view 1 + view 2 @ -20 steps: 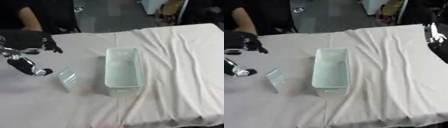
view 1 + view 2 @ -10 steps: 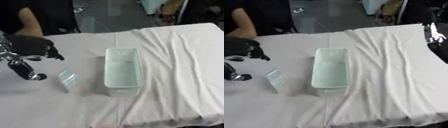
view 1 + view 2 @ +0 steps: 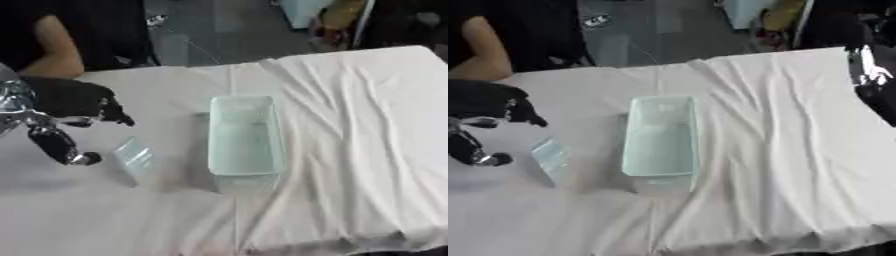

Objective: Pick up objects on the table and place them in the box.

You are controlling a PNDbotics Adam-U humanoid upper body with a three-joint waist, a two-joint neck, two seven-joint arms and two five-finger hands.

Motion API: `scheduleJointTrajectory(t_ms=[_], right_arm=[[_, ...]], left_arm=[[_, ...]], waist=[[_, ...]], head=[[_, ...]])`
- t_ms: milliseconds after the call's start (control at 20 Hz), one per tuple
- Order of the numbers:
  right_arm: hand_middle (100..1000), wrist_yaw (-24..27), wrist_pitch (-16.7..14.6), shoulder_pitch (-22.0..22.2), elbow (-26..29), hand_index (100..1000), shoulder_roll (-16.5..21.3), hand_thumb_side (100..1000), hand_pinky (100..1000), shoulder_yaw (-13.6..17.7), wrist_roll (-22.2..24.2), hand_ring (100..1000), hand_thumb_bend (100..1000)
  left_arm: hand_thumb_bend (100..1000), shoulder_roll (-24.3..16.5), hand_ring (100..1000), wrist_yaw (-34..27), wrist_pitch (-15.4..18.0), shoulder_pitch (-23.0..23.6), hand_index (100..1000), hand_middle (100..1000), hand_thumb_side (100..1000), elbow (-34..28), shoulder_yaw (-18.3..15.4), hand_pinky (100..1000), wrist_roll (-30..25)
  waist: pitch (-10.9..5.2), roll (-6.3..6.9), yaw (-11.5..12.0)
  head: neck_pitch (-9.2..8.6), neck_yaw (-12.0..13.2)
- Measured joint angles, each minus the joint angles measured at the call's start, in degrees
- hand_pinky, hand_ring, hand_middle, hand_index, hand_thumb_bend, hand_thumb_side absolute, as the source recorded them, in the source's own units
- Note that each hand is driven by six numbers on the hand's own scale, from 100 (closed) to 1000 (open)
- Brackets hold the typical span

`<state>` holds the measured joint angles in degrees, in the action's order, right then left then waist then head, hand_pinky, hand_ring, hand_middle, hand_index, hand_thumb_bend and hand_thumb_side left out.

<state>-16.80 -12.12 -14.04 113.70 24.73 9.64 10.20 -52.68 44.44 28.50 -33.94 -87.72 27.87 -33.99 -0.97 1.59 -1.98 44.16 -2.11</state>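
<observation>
Box (image 3: 245, 137) of clear plastic sits mid-table on the white cloth (image 3: 350, 125), long axis running near to far. Left of it lies a small clear object (image 3: 133, 154), its length also roughly near-far, tilted slightly. The left hand (image 3: 66, 112) hovers just left of that object, fingers spread and holding nothing; the right hand (image 3: 872, 80) shows at the right edge, and its fingers cannot be made out.

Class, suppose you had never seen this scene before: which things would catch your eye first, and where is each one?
The clear rectangular plastic box stands out first, lying lengthwise mid-table on the wrinkled white tablecloth. At the table's left edge the robot's black left hand hangs with fingers spread, above and just left of a small clear plastic packet on the cloth. The right arm shows only as a dark shape at the right border.
</observation>
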Motion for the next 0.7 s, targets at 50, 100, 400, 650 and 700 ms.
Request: scheduleJointTrajectory(t_ms=[50,100,400,650,700], right_arm=[[981,0.00,-0.01,0.00,0.00,1000,0.00,695,701,0.00,0.00,887,100],[981,0.01,-0.04,0.00,0.00,1000,0.00,696,701,0.00,0.04,887,100],[981,0.03,-0.20,-0.01,0.00,1000,0.00,696,701,-0.01,0.19,888,100],[981,0.06,-0.21,-0.01,0.00,1000,0.00,697,701,-0.12,0.20,888,100],[981,0.06,-0.21,-0.01,0.00,1000,0.00,697,701,-0.13,0.20,888,100]], left_arm=[[678,0.60,878,0.50,0.17,-0.17,962,779,347,0.63,0.00,998,0.17],[674,1.11,877,0.95,0.36,-0.49,960,777,345,1.21,0.00,997,0.36],[669,3.32,877,3.00,1.61,-1.53,957,776,342,3.89,0.10,997,1.59],[669,4.52,877,4.27,2.42,-2.74,956,775,343,5.04,0.62,999,2.21],[673,4.55,877,4.42,2.53,-2.86,955,775,346,5.18,0.74,999,2.30]], waist=[[0.04,-0.03,-0.01],[0.11,-0.06,-0.01],[0.29,-0.14,-0.02],[0.29,-0.23,-0.07],[0.30,-0.23,-0.10]], head=[[0.00,0.00],[0.00,0.00],[0.00,0.00],[0.00,0.00],[0.00,0.00]])
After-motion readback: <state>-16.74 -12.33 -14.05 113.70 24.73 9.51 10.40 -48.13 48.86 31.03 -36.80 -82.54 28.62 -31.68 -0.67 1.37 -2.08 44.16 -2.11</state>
